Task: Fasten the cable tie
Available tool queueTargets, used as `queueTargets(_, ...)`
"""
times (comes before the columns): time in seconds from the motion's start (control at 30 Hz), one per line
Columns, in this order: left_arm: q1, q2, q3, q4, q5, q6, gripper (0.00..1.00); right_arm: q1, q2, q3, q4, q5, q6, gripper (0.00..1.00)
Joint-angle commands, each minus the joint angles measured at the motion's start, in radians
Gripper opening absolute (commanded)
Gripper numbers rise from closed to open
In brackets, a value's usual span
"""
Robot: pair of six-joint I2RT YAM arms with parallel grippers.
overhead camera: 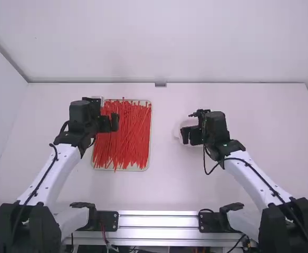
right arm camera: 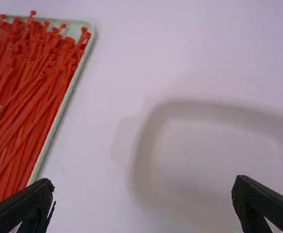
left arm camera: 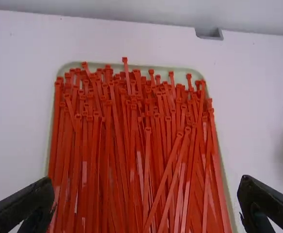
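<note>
A heap of red cable ties [overhead camera: 123, 133] [left arm camera: 136, 155] [right arm camera: 20, 92] lies lengthwise on a pale green tray [overhead camera: 148, 134] [left arm camera: 64, 68] [right arm camera: 76, 82] left of the table's middle. My left gripper [overhead camera: 107, 123] [left arm camera: 146, 206] hovers open over the tray's near-left part, nothing between its fingers. My right gripper [overhead camera: 191, 134] [right arm camera: 144, 204] hangs open to the right of the tray, above a shallow white dish [overhead camera: 179, 132] [right arm camera: 214, 150], and holds nothing.
The white table [overhead camera: 249, 116] has bare room to the right and in front of the tray. A small grey bracket [overhead camera: 160, 84] [left arm camera: 209, 33] sits at the table's back edge by the wall. A side wall bounds the left.
</note>
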State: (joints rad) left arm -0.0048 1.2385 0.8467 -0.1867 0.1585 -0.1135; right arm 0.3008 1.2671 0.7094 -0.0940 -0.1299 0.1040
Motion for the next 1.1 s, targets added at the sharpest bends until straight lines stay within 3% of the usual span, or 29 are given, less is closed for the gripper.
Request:
queueTargets(0.0, -0.002, 0.036, 0.048, 0.001, -0.002, 0.005, 0.99, 0.007, 0.001, 0.031, 0.005, -0.026, -0.018, 0.99)
queueTargets(0.57, -0.002, 0.41, 0.324, -0.069, -0.003, 0.013, 0.99, 0.007, 0.002, 0.031, 0.011, -0.002, -0.026, 0.99)
queueTargets(1.07, -0.003, 0.54, 0.39, -0.027, -0.097, -0.024, 0.99, 0.007, 0.002, 0.031, 0.021, 0.029, -0.024, 0.99)
